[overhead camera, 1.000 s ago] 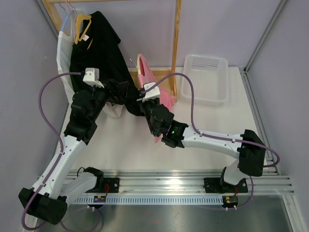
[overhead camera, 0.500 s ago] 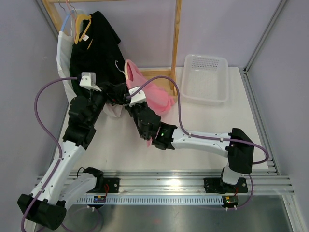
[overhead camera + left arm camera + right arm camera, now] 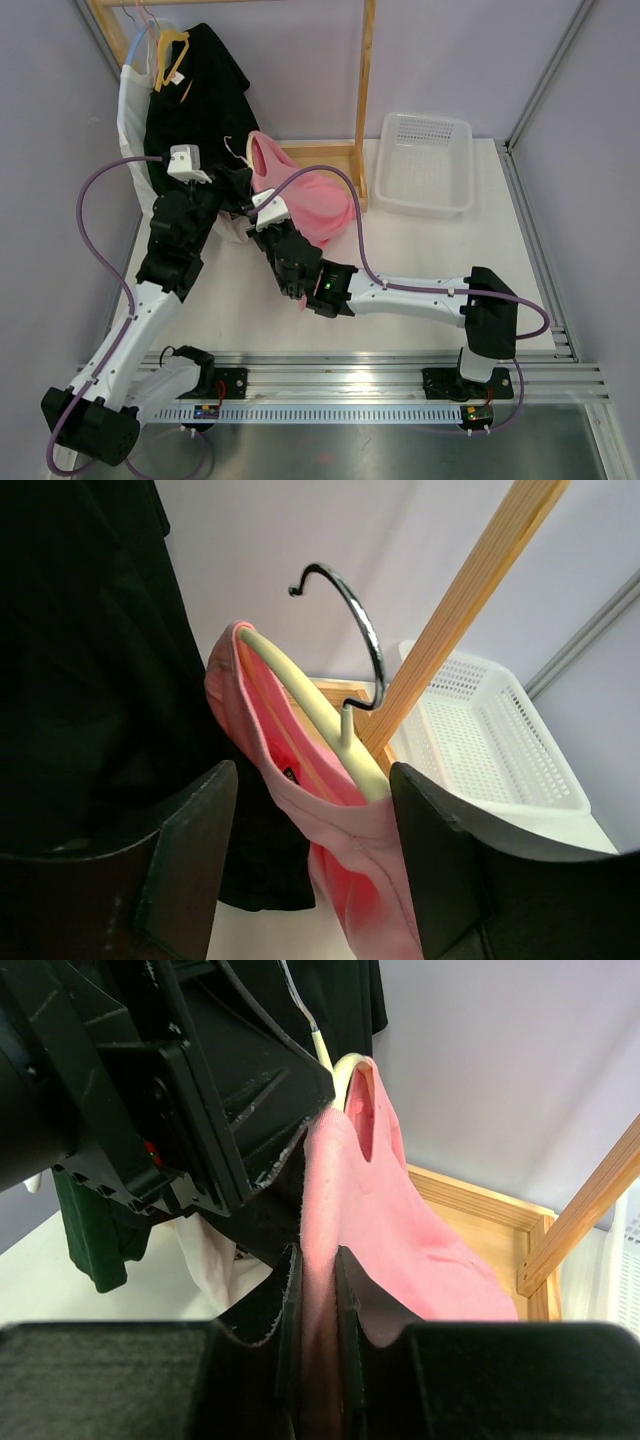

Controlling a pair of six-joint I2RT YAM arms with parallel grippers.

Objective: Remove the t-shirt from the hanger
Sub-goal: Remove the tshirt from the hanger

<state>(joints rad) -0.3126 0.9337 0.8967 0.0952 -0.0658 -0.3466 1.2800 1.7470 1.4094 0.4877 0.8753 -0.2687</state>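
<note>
Right claw (image 3: 318, 1260) is clamped on a fold of the pink t-shirt (image 3: 400, 1230), the cloth pinched flat between its two fingers. The left claw (image 3: 312, 780) stands with its fingers apart, one on each side of the shirt's collar and the hanger (image 3: 300, 695); neither finger visibly presses on them.

Around them, the white desk (image 3: 430, 255) carries a wooden rack (image 3: 366, 80) at the back. A large black garment (image 3: 200, 100) hangs from the rack's left end on a yellow hanger (image 3: 170, 55), with a white garment (image 3: 128, 110) beside it. The black cloth drops just beside the left claw and fills the left of that wrist's view. The rack's upright post rises directly behind the hanger there. A white perforated basket (image 3: 425, 165) sits at the back right of the desk, beyond the post and well apart from both claws.

A small dark tag (image 3: 290, 775) shows inside the pink collar; whatever is written on it is too small to read.

The t-shirt is on the cream hanger, held up off the desk between the two arms in front of the rack. The metal hook (image 3: 360, 630) is free in the air above the left claw. From the right claw, the pinched cloth runs up to the collar, with the left claw's body crowding close against it.
</note>
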